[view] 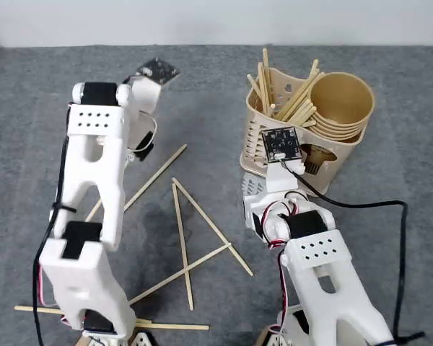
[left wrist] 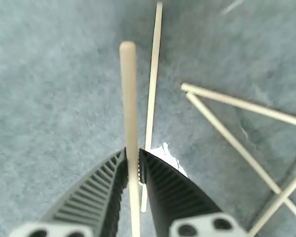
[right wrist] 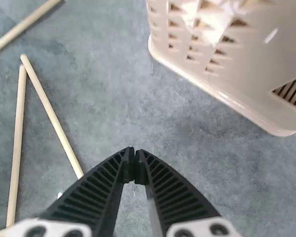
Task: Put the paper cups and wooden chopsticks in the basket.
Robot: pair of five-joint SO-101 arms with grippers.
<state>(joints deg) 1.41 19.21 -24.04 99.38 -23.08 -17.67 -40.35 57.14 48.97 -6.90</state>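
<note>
Already the paper cups (view: 343, 101) are sitting stacked in the basket (view: 258, 148) beside several chopsticks (view: 296, 94). The left gripper (left wrist: 133, 154) is clamping one chopstick (left wrist: 129, 89) over the table (view: 29, 144). The right gripper (right wrist: 134, 154) is hanging pinched together, empty, near the basket. Other loose chopsticks (view: 182, 238) are lying on the table, waiting.

It looks like a robotics lab: two white arms (view: 94, 187) (view: 325, 267) with bare wiring (view: 278, 220) stand on a grey-felted desk (view: 202, 94) before a plain wall (view: 216, 21).
</note>
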